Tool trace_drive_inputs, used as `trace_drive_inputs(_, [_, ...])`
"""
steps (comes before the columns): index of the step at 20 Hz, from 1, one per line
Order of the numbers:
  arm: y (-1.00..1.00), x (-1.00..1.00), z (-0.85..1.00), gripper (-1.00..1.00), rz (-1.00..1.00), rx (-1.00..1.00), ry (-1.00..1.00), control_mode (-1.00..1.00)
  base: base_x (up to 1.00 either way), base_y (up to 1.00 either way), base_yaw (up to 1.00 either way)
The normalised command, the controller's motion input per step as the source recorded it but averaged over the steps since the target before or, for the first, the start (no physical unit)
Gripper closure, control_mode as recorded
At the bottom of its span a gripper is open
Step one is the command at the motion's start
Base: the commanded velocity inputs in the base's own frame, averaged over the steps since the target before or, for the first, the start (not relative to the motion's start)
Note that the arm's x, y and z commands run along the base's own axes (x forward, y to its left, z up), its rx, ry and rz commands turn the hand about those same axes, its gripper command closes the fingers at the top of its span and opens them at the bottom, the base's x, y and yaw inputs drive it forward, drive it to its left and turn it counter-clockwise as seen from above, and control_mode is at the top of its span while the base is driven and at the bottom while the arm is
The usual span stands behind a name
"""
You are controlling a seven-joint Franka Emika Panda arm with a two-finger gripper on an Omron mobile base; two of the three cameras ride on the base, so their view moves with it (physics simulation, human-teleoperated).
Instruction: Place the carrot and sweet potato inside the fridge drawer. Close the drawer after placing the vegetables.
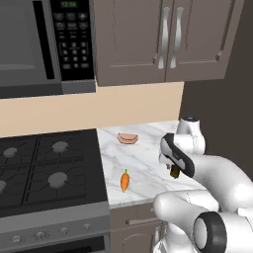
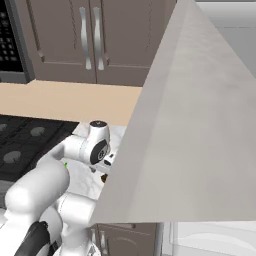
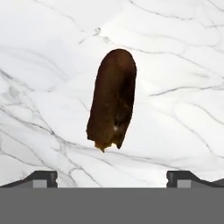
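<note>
You're facing a white marble surface (image 1: 148, 148) set between a black gas stove (image 1: 49, 168) on the left and a tall grey panel (image 2: 200, 125) on the right, with a beige backsplash behind, brown cabinets (image 1: 163, 39) above and a microwave (image 1: 44, 44) over the stove. On the surface you have the carrot (image 1: 125, 181) near the front edge, green top pointing back, and a pink-tan food piece (image 1: 128, 138) further back, well apart from it. The sweet potato (image 3: 112, 105) lies on the marble right of the carrot, directly under your hand. Your arm bends up from the lower right in the left base view, wrist turned down over the surface. Your claw (image 3: 112, 177) hangs above the sweet potato with its tips spread wide, holding nothing
</note>
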Motion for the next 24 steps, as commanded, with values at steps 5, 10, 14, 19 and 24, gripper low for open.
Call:
trace_drive_inputs(5, [-0.22, 0.40, -0.19, -1.00, 0.00, 0.01, 0.02, -1.00, 0.00, 0.00, 0.00])
trace_drive_inputs(10, [-0.13, 0.44, -0.26, -1.00, 0.00, 0.00, 0.07, -1.00, 0.00, 0.00, 0.00])
trace_drive_inputs(14, [0.00, 0.27, -0.31, -1.00, 0.00, 0.00, 0.07, -1.00, 0.00, 0.00, 0.00])
trace_drive_inputs(19, [0.01, 0.01, -0.30, -1.00, 0.00, 0.00, 0.07, -1.00, 0.00, 0.00, 0.00])
trace_drive_inputs(24, [0.01, -0.09, -0.40, 1.00, 0.00, 0.00, 0.05, -1.00, 0.00, 0.00, 0.00])
